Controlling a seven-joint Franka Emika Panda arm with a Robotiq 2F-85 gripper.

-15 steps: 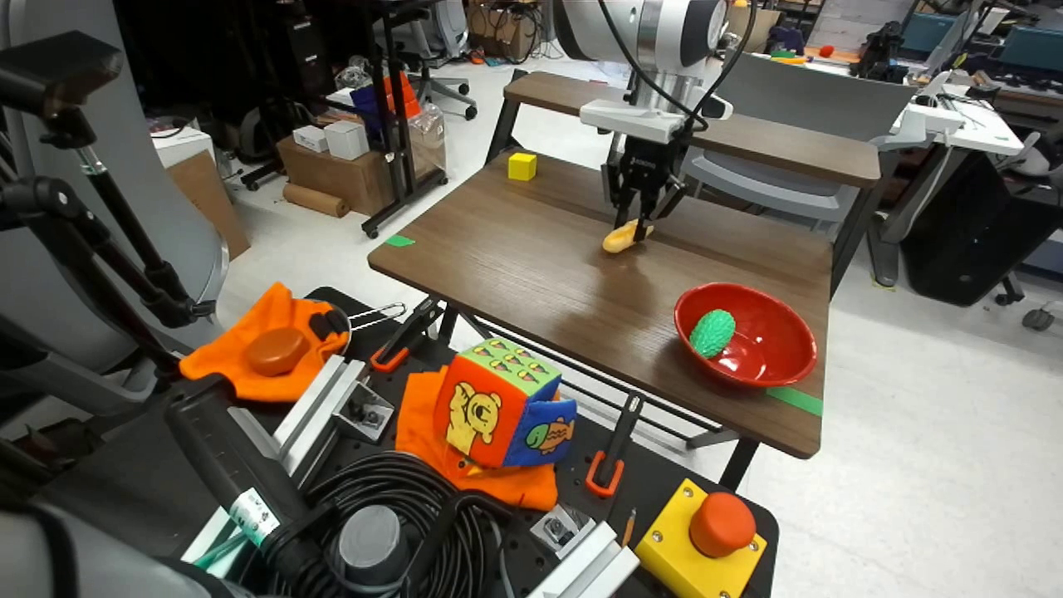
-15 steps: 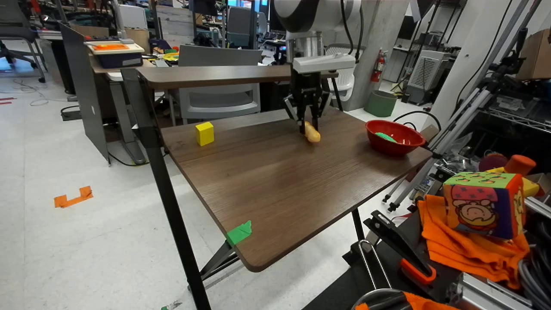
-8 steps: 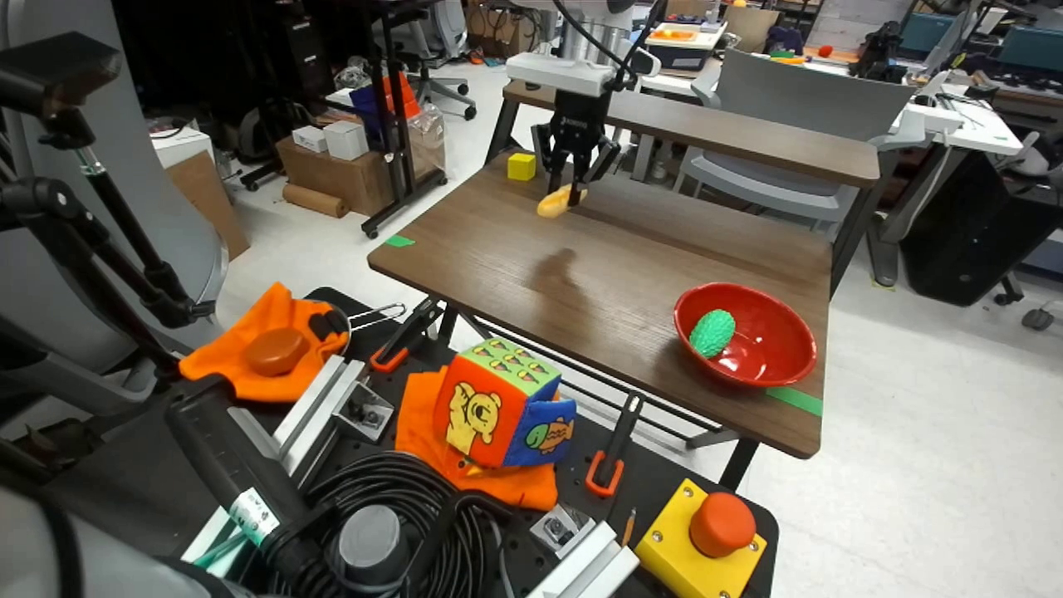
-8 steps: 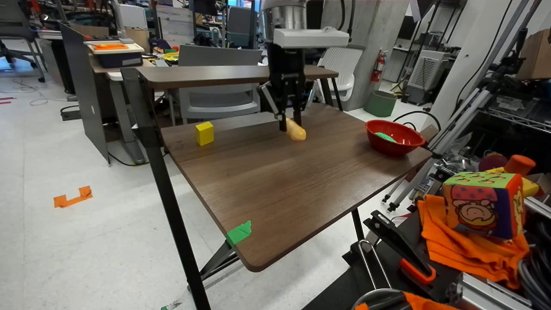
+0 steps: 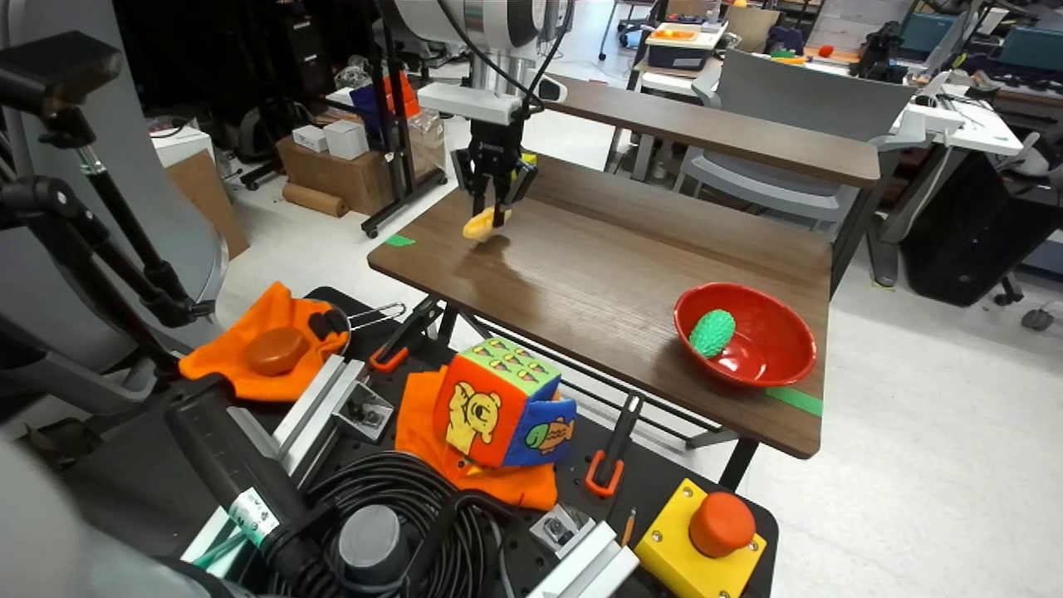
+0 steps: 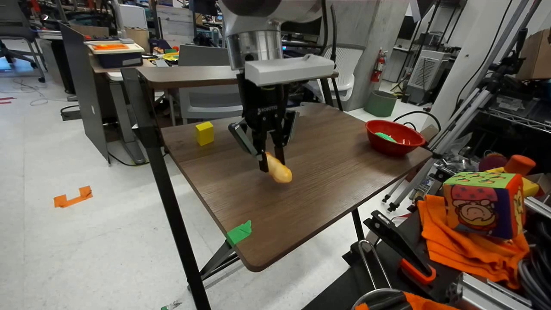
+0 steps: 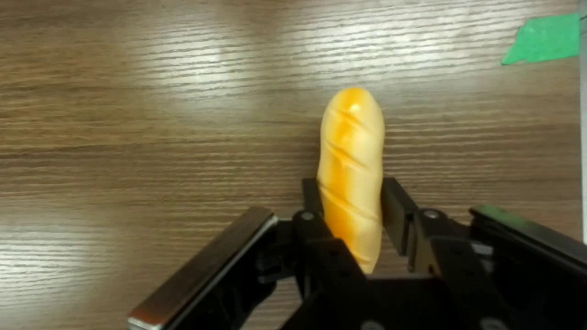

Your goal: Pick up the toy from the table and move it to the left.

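The toy is a yellow-orange bread loaf with slanted grooves. It shows in both exterior views (image 5: 477, 227) (image 6: 280, 173) and in the wrist view (image 7: 352, 146). My gripper (image 7: 352, 197) is shut on it, one black finger on each side near its rear half. The gripper also shows in both exterior views (image 5: 490, 213) (image 6: 271, 159). The toy's front end sticks out beyond the fingers; its rear end is partly hidden by a finger. It is close above the brown table (image 5: 614, 274) (image 6: 301, 202); I cannot tell whether it touches.
A yellow block (image 6: 205, 133) stands on the table, partly hidden behind the gripper in an exterior view (image 5: 529, 158). A red bowl (image 5: 781, 332) (image 6: 389, 149) holds a green bumpy toy (image 5: 712, 334). Green tape (image 5: 399, 241) (image 7: 545, 39) marks a table corner. A raised shelf (image 5: 714, 124) runs behind.
The gripper has carried the loaf up from mid-table, then left and toward the table's front left in an exterior view. Over the last half second it has come lower.
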